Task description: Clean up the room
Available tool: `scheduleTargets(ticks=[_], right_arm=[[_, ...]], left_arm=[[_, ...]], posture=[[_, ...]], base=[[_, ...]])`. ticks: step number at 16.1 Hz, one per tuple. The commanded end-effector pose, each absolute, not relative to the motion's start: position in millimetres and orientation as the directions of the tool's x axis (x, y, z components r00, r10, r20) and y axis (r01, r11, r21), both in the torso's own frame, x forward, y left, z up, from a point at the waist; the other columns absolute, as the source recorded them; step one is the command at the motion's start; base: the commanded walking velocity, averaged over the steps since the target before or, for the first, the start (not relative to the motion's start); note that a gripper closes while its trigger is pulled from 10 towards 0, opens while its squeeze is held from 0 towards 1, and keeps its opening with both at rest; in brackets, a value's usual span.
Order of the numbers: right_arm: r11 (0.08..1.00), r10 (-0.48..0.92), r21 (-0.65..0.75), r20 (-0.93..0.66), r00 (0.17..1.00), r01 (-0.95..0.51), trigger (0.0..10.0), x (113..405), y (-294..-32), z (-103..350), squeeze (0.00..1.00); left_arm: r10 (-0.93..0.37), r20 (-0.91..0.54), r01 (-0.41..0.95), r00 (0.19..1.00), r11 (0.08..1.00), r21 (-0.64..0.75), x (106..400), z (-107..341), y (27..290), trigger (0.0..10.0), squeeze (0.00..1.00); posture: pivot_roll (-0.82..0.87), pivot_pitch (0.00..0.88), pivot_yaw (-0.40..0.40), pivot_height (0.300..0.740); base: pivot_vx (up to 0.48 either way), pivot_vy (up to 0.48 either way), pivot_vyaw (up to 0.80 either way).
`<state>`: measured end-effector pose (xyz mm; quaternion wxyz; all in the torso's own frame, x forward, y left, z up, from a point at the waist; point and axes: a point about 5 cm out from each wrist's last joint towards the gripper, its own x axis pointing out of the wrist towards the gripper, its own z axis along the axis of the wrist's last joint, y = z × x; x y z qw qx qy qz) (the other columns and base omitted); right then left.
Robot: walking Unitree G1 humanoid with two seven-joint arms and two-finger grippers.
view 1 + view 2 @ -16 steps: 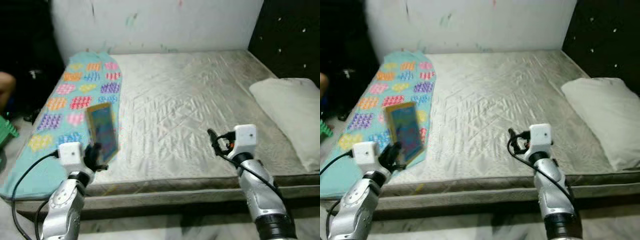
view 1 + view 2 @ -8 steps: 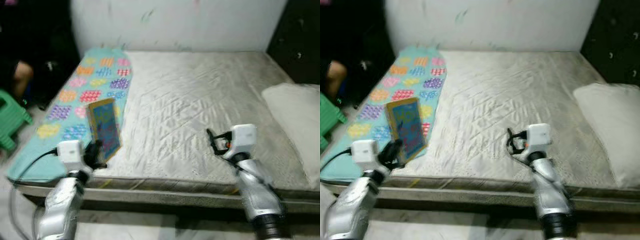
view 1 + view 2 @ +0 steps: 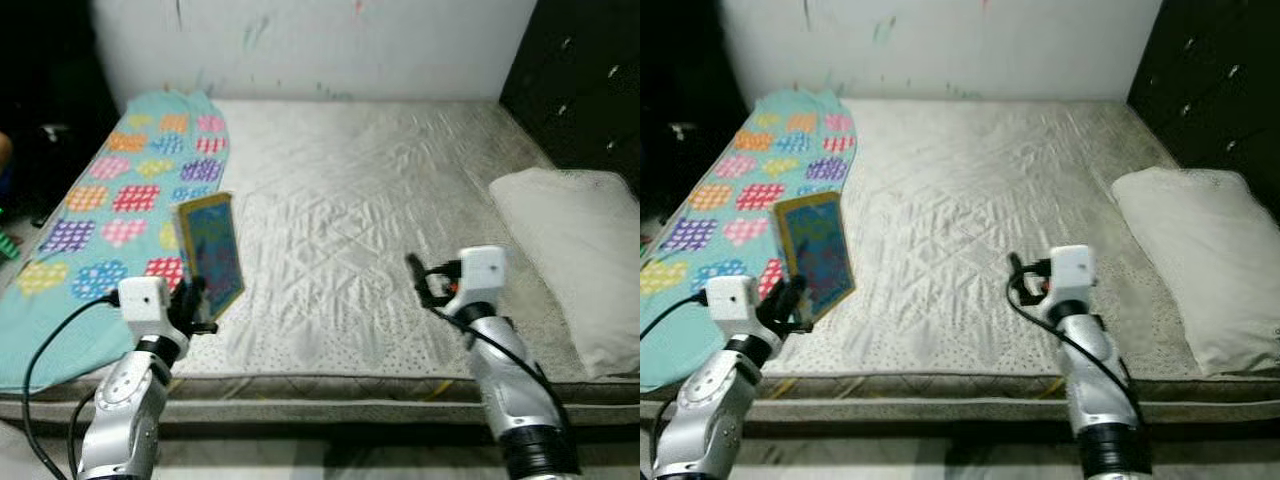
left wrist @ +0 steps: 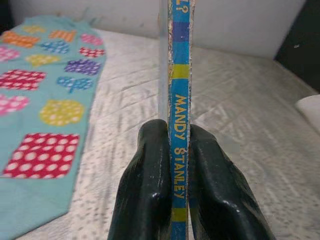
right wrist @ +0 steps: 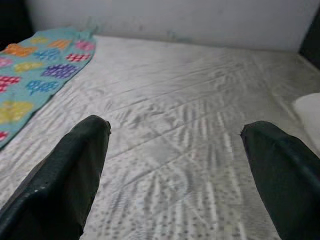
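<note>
Left gripper (image 3: 197, 303) clamped on the lower edge of a thin picture book (image 3: 211, 253), fingers (image 4: 150, 185) pressed flat against both covers, spine reading "MANDY STANLEY" standing upright between them; book raised clear of the bed, tilted slightly, colourful cover facing the head camera

Right gripper (image 3: 424, 280) spread wide and carrying nothing, fingers (image 5: 75, 170) well apart, hovering over the near edge of the mattress (image 3: 370, 200)

Judged from the scene: pick-up done, putting away not yet done; no shelf, box or other home for the book anywhere in sight, so most of the tidying seemingly left

Beyond and just to the outer side of the left gripper, a teal blanket (image 3: 110, 200) patterned with bright hearts and squares, lying lengthwise along that edge of the bed and drooping over the near corner; possibly in need of folding, though hard to say

Far off to the outer side of the right gripper, a white pillow (image 3: 570, 250) at the mattress edge, lying flat

Between the two grippers, bare quilted mattress, wrinkled

Ahead of both, a pale wall (image 3: 330, 40) with faint colour marks; a dark wall (image 3: 590, 80) past the pillow

In the way: very little; a black cable (image 3: 45, 360) looping beside the left arm, near the blanket's hanging edge, perhaps a snag risk on a turn
</note>
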<state>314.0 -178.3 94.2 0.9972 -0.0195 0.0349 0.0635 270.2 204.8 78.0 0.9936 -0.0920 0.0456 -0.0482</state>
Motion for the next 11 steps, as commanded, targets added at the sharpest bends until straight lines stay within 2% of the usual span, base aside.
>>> scheduleTargets(ticks=[1,8,11], right_arm=[[0.991,0.127,-0.036,-0.063,0.990,-0.130,10.0,315.5,-178.2,96.5,0.00],[0.996,0.087,0.012,-0.024,0.996,-0.087,10.0,322.2,-177.7,103.7,0.00],[0.996,0.078,0.033,-0.013,0.997,-0.078,10.0,323.6,-177.0,104.1,0.00]], left_arm=[[-0.103,-0.052,0.093,0.993,0.982,-0.165,273.0,86.5,207.1,10.0,0.00],[-0.014,-0.059,0.008,0.998,0.994,-0.109,280.8,89.0,216.9,10.0,0.00],[-0.025,-0.053,0.018,0.998,0.993,-0.117,282.9,90.6,213.2,10.0,0.00]], posture=[[-0.06,0.000,0.027,0.740],[-0.04,0.000,0.037,0.740],[-0.03,0.000,0.044,0.740]], base=[[0.000,0.000,0.00],[0.000,0.000,0.00],[0.000,0.000,0.00]])
